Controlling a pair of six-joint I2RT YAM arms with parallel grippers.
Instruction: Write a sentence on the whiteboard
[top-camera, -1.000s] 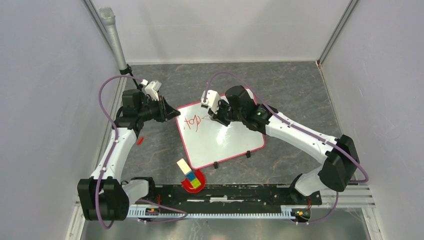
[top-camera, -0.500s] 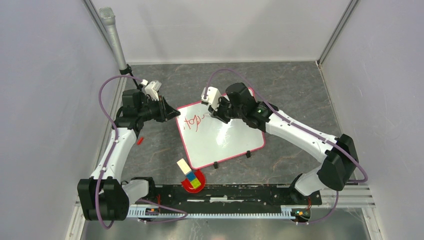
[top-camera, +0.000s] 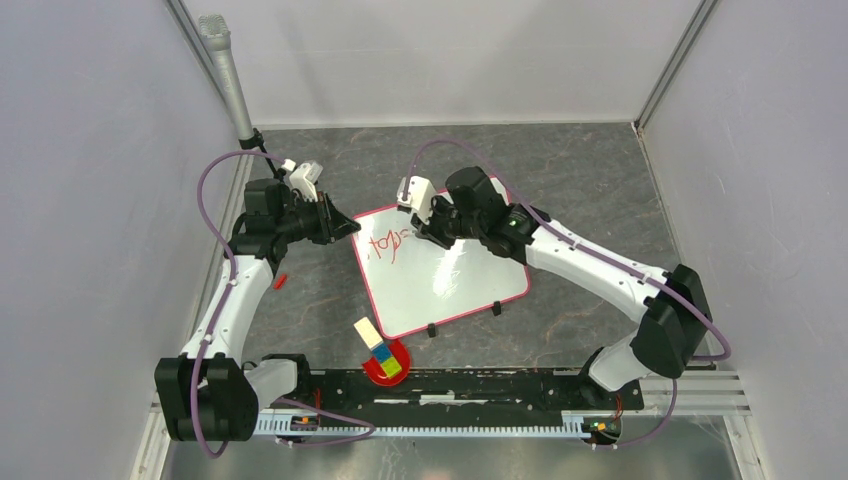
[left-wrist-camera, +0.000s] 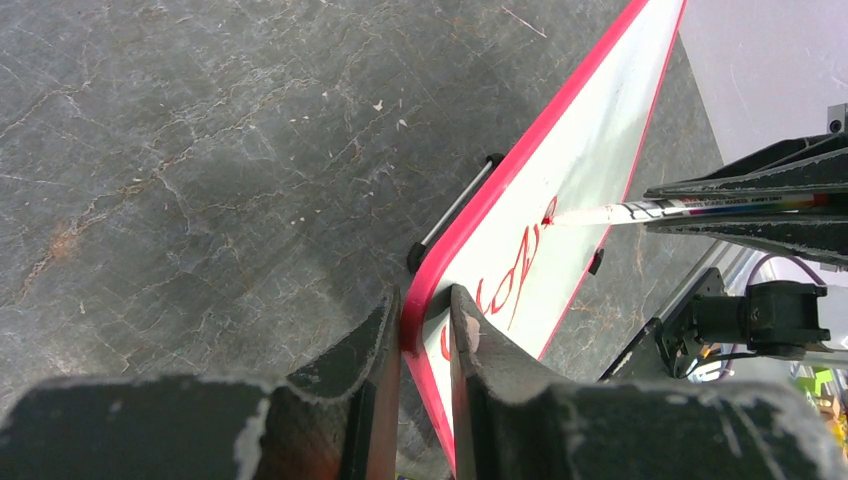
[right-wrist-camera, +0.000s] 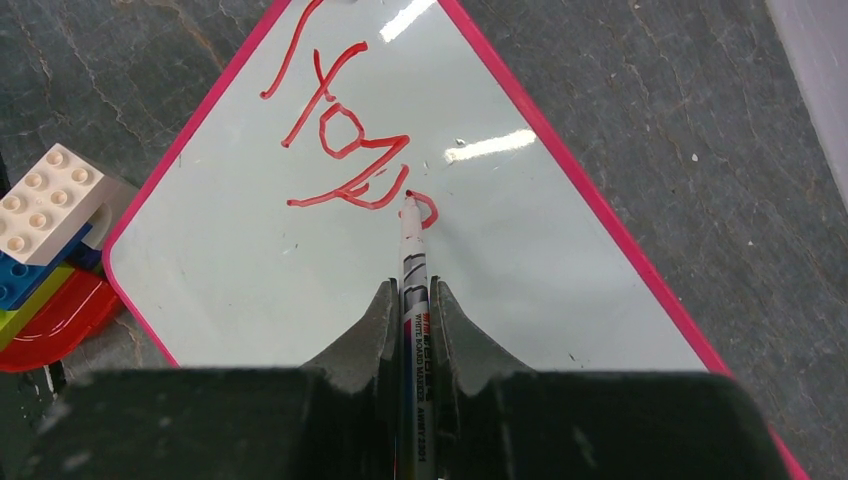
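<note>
The whiteboard (top-camera: 455, 280), white with a red-pink border, lies tilted on the grey table. Red writing (top-camera: 385, 243) marks its left part. My left gripper (top-camera: 345, 228) is shut on the board's left corner (left-wrist-camera: 425, 300). My right gripper (top-camera: 418, 228) is shut on a whiteboard marker (right-wrist-camera: 414, 290), whose red tip touches the board beside the red letters (right-wrist-camera: 345, 150). The marker also shows in the left wrist view (left-wrist-camera: 690, 208), its tip on the board (left-wrist-camera: 600, 150).
Two black clips (top-camera: 432, 329) sit on the board's near edge. A stack of coloured bricks (top-camera: 378, 352) rests on a red dish (top-camera: 400, 352) near the front rail. A small red cap (top-camera: 280, 281) lies by the left arm. A grey microphone (top-camera: 225, 70) stands at the back left.
My right gripper has shifted slightly left and back with the marker, adding a small red curl after the earlier letters. The left arm has not moved.
</note>
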